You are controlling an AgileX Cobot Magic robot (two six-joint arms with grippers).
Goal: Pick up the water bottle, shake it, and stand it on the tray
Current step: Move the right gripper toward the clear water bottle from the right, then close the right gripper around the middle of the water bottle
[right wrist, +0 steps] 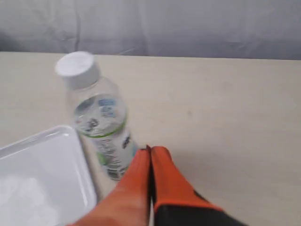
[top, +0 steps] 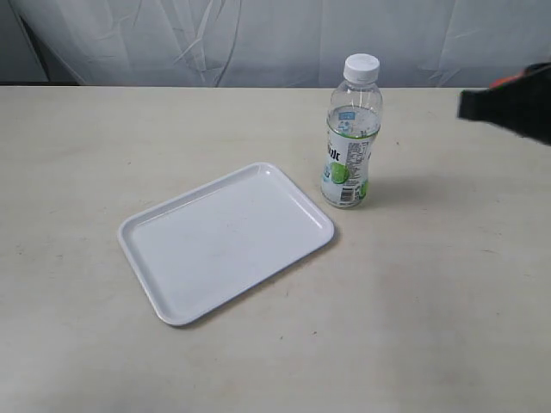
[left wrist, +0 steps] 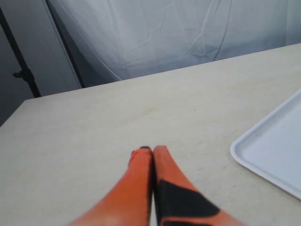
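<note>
A small clear water bottle (top: 350,142) with a white cap and a lime-printed label stands upright on a pale desk (top: 430,310). It is just beside the far right corner of a flat white tray (top: 225,245), not on it. The right hand (right wrist: 149,149) hovers apart from the bottle, to its right, orange fingers pressed tight together, clenched on nothing and touching nothing. The left hand (left wrist: 150,149) hangs above bare desk with one tray corner nearby, its fingers likewise pressed together, gripping nothing. White cloth (top: 258,34) hangs behind the desk
</note>
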